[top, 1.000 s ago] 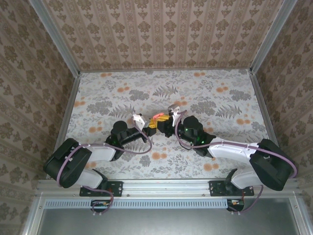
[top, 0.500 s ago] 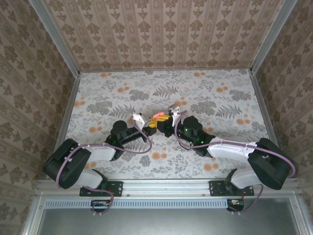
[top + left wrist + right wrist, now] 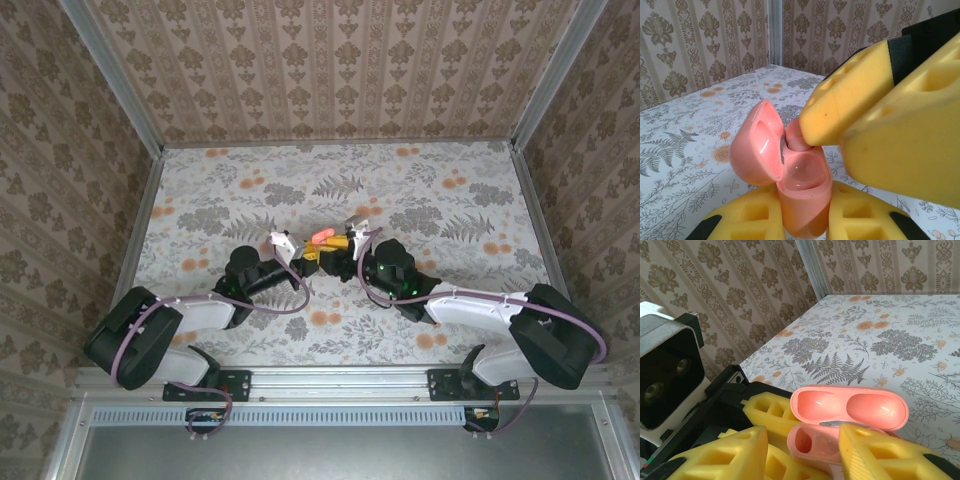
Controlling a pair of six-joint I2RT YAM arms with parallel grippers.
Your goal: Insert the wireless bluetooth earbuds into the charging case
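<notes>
Floral-print counter (image 3: 450, 200), boxed in by patterned wallpaper (image 3: 330, 60). Near its middle, held upright: the charging case (image 3: 802, 195), pinched at the lower body by the left gripper (image 3: 802, 222), jaws pressed onto both sides. Lid (image 3: 850, 412) swung back, wells exposed.

Just above the case mouth, the right gripper (image 3: 805, 432), jaws spread with a clear gap and gripping nothing visible. From the left wrist, one yellow fingertip (image 3: 812, 127) resting against a small pink stem, probably an earbud (image 3: 792, 139), at the rim of a well beside the lid hinge. Looks lodged there but not pushed fully home; hard to tell.

From the right wrist, the well nearest the left arm reads as a dark empty hollow; the other well hides behind a yellow finger.

Judged so: case opened and steadied, one bud at or partly in its slot. Left to do: seat that bud, place the second, whose whereabouts cannot be told.
</notes>
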